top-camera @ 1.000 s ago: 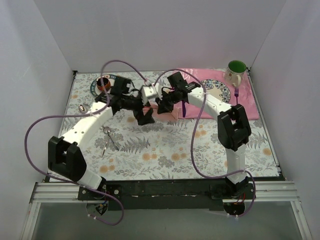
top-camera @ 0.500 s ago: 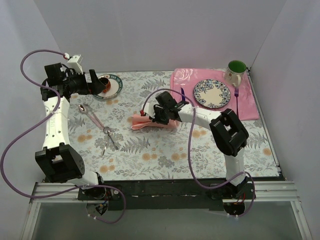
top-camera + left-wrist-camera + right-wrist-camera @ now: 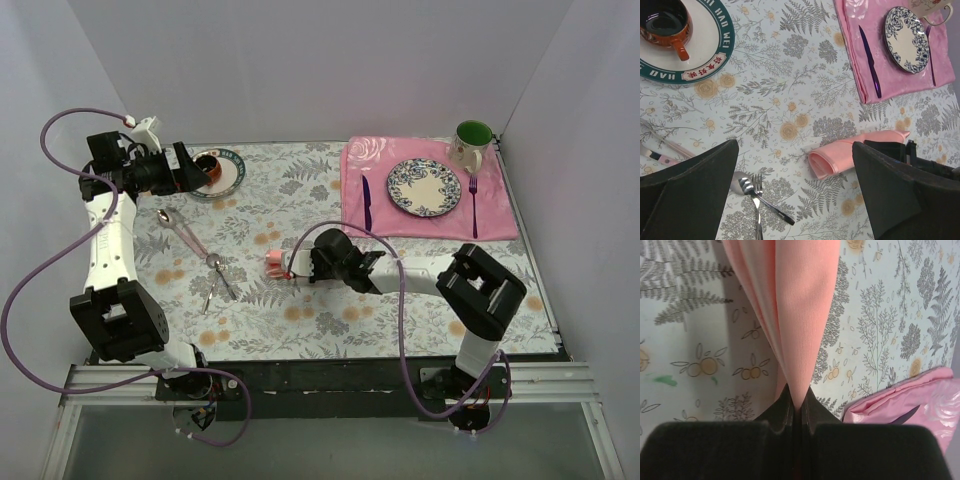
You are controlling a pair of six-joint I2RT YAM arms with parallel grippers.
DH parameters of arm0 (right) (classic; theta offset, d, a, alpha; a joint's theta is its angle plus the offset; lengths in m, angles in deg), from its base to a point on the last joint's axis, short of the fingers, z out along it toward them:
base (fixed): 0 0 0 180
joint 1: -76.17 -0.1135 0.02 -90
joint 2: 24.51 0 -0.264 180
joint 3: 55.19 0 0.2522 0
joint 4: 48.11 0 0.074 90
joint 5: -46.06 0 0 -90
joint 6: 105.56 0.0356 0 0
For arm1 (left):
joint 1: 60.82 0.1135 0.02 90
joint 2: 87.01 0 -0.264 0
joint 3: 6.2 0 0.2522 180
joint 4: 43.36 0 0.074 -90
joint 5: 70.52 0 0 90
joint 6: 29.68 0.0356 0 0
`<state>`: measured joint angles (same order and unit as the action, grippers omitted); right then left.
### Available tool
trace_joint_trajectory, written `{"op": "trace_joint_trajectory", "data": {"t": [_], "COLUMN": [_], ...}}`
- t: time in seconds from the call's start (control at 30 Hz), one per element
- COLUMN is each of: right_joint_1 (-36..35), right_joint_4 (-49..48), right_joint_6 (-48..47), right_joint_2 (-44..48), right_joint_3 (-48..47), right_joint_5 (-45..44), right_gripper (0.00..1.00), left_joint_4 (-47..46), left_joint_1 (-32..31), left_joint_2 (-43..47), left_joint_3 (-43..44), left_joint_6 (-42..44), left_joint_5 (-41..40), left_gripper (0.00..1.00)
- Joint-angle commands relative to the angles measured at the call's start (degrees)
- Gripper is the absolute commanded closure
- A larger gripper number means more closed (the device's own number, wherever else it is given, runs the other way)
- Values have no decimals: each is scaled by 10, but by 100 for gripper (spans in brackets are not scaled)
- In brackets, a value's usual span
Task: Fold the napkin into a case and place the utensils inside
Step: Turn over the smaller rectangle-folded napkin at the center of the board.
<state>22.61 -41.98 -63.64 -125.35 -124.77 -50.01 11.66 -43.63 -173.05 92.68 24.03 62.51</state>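
The left claw [image 3: 190,168] hangs high over the far left of the bench [image 3: 330,320], its fingers [image 3: 690,190] spread wide with nothing between them. A saucer [image 3: 232,170] carrying a brown cup [image 3: 208,166] sits just beside its tip. On the near side of this claw, well below it, a silver spoon [image 3: 180,228] lies slantwise. Farther on towards the other claw lie the rest of the utensils [image 3: 215,277], a fork and a second silver piece touching each other, apart from the cloth. To the right of them is the napkin [image 3: 275,263], folded into a narrow salmon-pink roll that lies flat on the bench. In the left wrist view its rounded end [image 3: 822,165] points towards the utensils. The right claw [image 3: 300,265] is low at mid-bench with its fingers pressed together on the napkin's other end. In its own view the cloth [image 3: 795,315] runs straight ahead from the pinching fingertips [image 3: 785,405]. Beyond this claw and off to its right lies a rose placemat [image 3: 420,225], well apart from the napkin. On it, left to right, are a purple knife [image 3: 366,203], a patterned plate [image 3: 425,187] and a purple fork [image 3: 473,205], with a green-lined mug [image 3: 472,140] at the far corner.
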Motion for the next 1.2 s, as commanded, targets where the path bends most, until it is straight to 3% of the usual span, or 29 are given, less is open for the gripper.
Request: {"op": "trace_joint_trajectory", "data": {"t": [0.0, 0.07, 0.2, 0.27, 0.33, 0.47, 0.7, 0.8, 0.97, 1.03, 1.13, 1.17], "right_joint_1": [-30, -40, -69, -77, -88, -99, -124, -127, -125, -112, -58, -39], "right_joint_4": [-84, -84, -112, -119, -124, -102, -50, -4, 64, 100, 142, 185], "right_joint_6": [-30, -40, -52, -53, -55, -55, -34, -10, 53, 113, 192, 212], "right_joint_2": [32, 36, 47, 47, 53, 72, 123, 150, 191, 205, 208, 206], "right_joint_3": [39, 58, 92, 103, 111, 125, 143, 119, 29, -4, -71, -103], "right_joint_5": [-41, -43, -52, -59, -59, -38, 16, 49, 125, 138, 179, 219], "right_gripper": [95, 92, 96, 91, 72, 58, 9, 4, 1, 1, 1, 1], "left_joint_4": [1, 0, -4, -4, -4, 1, 8, 24, -127, -131, -24, 77], "left_joint_1": [1, 1, 1, 1, 1, 1, 1, 1, 2, 2, -13, -20], "left_joint_2": [13, 15, 11, 11, 11, 13, 11, 7, 93, 100, 69, 52], "left_joint_3": [-7, -8, -7, -7, -6, -5, -12, -7, -87, -85, -38, -23], "left_joint_6": [-2, -1, -1, -2, 0, 6, 18, 39, -8, 2, 125, 233], "left_joint_5": [16, 17, 15, 16, 16, 14, 22, 56, 11, 57, 134, 149], "left_gripper": [2, 2, 2, 2, 2, 2, 2, 2, 2, 2, 2, 2]}}
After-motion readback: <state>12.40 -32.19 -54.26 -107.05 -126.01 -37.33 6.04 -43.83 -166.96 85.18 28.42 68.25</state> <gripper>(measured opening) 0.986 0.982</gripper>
